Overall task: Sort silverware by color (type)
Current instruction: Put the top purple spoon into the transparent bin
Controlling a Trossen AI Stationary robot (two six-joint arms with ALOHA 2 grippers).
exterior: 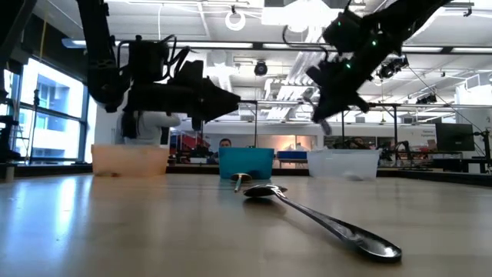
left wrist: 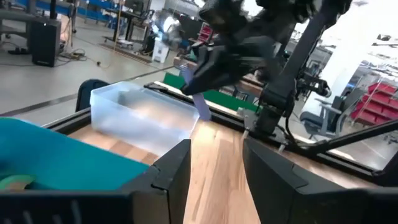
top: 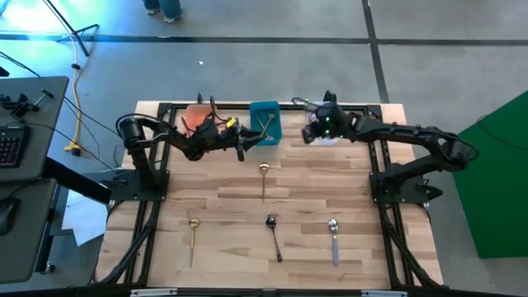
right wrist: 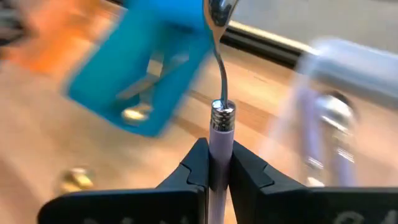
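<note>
A: Table (top: 247,198) first. Three bins along its far edge: orange bin (top: 196,118) toward the far left corner, teal bin (top: 266,121) mid-edge with gold pieces inside, clear bin (top: 326,136) toward the right.

B: Arms?

A: Right gripper (right wrist: 214,163) hangs over the clear bin, jaws clamped on the handle of a lavender-handled spoon (right wrist: 217,93), bowl pointing away from the wrist. Left gripper (left wrist: 214,165) hovers beside the teal bin, jaws apart, nothing between them.

B: Loose silverware?

A: Gold spoon (top: 264,175) mid-table. Along the near edge: gold spoon (top: 193,235) left, dark spoon (top: 273,235) centre, lavender-handled spoon (top: 333,239) right.

B: Step in hand?

A: Judged: dropping the held spoon. Centre it well inside the clear bin's walls, lower it, then release so it cannot bounce out.
</note>
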